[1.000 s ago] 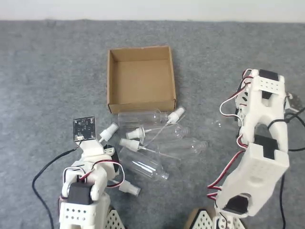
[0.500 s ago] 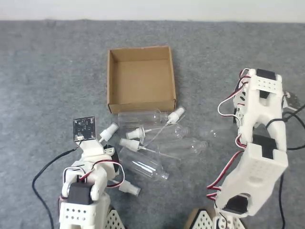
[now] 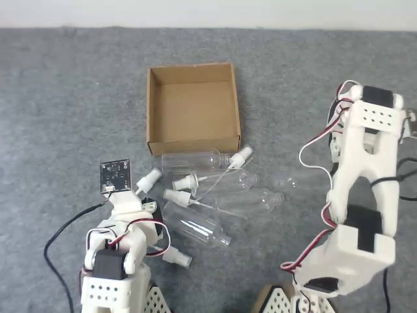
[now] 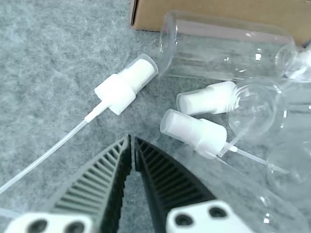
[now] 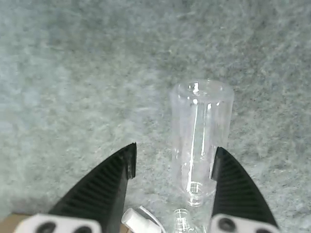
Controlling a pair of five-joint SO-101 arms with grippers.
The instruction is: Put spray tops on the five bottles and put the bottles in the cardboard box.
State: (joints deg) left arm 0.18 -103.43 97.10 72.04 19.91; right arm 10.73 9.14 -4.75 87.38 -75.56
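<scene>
The cardboard box (image 3: pixel 192 107) stands open at the table's middle back. In front of it several clear bottles (image 3: pixel 195 225) and white spray tops (image 3: pixel 148 179) lie in a loose heap. My left gripper (image 4: pixel 130 141) is shut with nothing in it, close to a loose spray top (image 4: pixel 127 83) with a long dip tube. Two more spray tops (image 4: pixel 194 132) lie beside a bottle (image 4: pixel 223 48). My right gripper (image 5: pixel 175 148) is open above a lone clear bottle (image 5: pixel 200 126) that lies on its side. This lone bottle (image 3: pixel 298 182) sits right of the heap.
Grey carpet (image 3: pixel 71 98) covers the table. The left arm (image 3: pixel 120 254) sits at the front left, with the right arm (image 3: pixel 361 195) tall along the right side. A box corner (image 4: pixel 218 12) shows behind the bottle in the left wrist view.
The right arm's upper part has swung a little farther back and to the right. The left arm, the bottles and the box have not moved.
</scene>
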